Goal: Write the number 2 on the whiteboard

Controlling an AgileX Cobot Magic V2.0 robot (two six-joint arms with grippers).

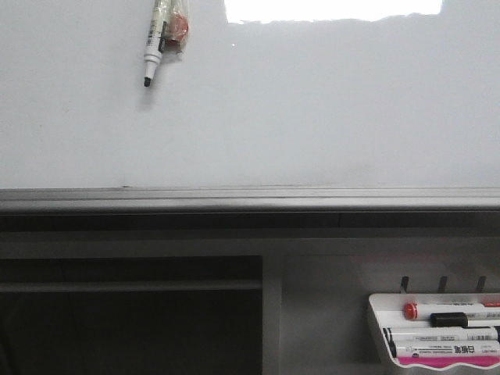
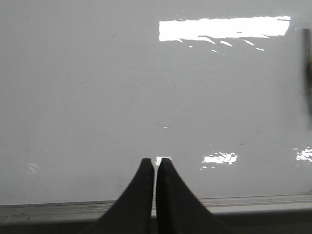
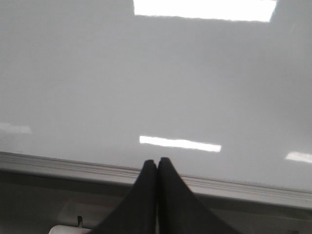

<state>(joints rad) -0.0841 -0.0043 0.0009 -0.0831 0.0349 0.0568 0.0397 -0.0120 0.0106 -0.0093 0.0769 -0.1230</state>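
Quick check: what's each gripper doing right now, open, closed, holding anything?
Left gripper: jaws closed, nothing held.
Right gripper: jaws closed, nothing held.

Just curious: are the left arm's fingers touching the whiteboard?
Cannot tell. The left wrist view shows the closed fingers before the whiteboard, but not any contact or gap.

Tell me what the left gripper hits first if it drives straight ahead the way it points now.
Most likely the whiteboard. The left gripper, fingers shut together and holding nothing, points at its bare glossy face just above the grey rail. Nothing shows in between, though the remaining gap is hard to judge.
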